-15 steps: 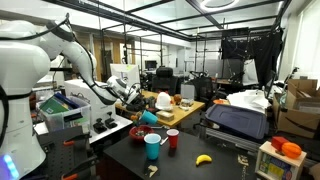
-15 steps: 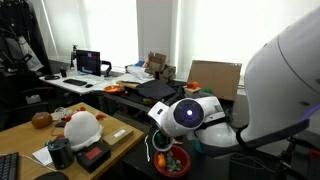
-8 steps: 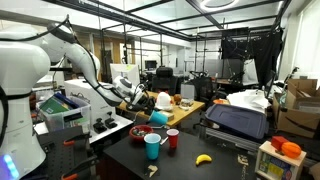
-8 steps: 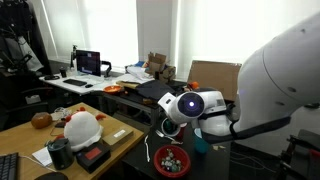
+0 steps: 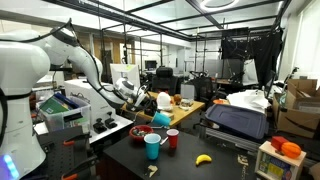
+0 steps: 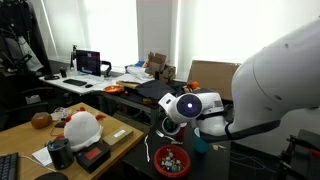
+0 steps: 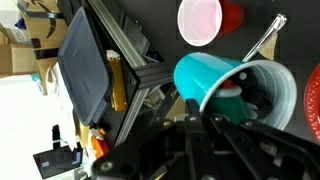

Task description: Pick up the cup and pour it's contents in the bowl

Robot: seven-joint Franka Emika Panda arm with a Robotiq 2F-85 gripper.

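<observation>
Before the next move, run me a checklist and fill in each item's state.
1. Grip: gripper shut on the cup: ok.
2. Cup tipped for pouring: ok.
3. Cup mouth above the bowl: cannot tell.
4. Cup emptied: not yet, small things still show inside.
5. The teal cup and red cup upright, apart from the held cup: ok.
</observation>
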